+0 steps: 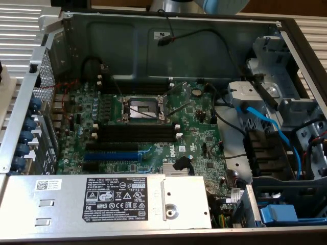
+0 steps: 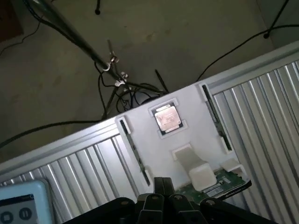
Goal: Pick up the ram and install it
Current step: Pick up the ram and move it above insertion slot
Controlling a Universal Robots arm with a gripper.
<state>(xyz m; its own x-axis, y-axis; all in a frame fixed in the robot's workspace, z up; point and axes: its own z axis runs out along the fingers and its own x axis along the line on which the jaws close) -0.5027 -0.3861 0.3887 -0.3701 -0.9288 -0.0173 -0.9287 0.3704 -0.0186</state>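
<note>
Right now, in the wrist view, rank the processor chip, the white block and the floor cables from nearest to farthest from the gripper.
1. White block, on the white tray, just by the gripper.
2. Processor chip, in the tray's square recess.
3. Floor cables, beyond the tray's far edge.

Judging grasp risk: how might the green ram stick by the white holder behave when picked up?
The ram looks like a thin flat board, so it is probably stiff and light. It lies flat, so rolling seems unlikely. Its thin edges likely offer little to grip.
</note>
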